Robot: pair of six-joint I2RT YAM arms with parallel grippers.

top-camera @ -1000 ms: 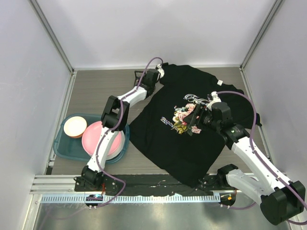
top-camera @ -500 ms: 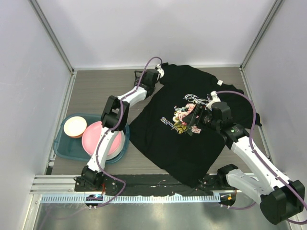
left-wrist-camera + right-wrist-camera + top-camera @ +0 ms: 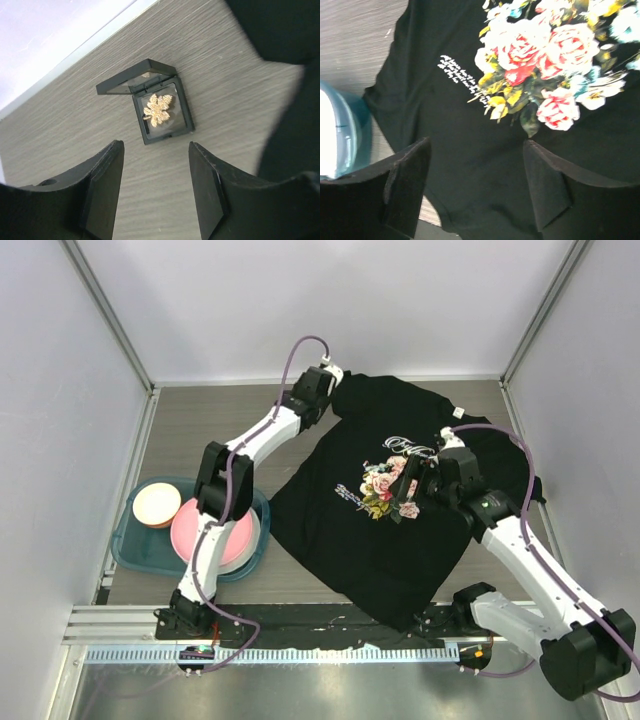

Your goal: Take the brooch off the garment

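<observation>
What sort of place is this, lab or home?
Probably a lab test cell: plain white walls box in the table, an aluminium rail lines its near edge, and a T-shirt lies staged on it.

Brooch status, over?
Left pincer open, above brooch. Brooch off shirt, lying in open black box on table. Right pincer open over shirt. Nothing in the way.

1. Top view: high behind the table's (image 3: 190, 430) 6 o'clock edge, facing 12, far enough to hold all of it.
2. Left wrist: close, looking down on the tabletop near 12 o'clock.
3. Right wrist: close over the garment's (image 3: 470, 150) rose print (image 3: 540, 55), which the top view shares.
</observation>
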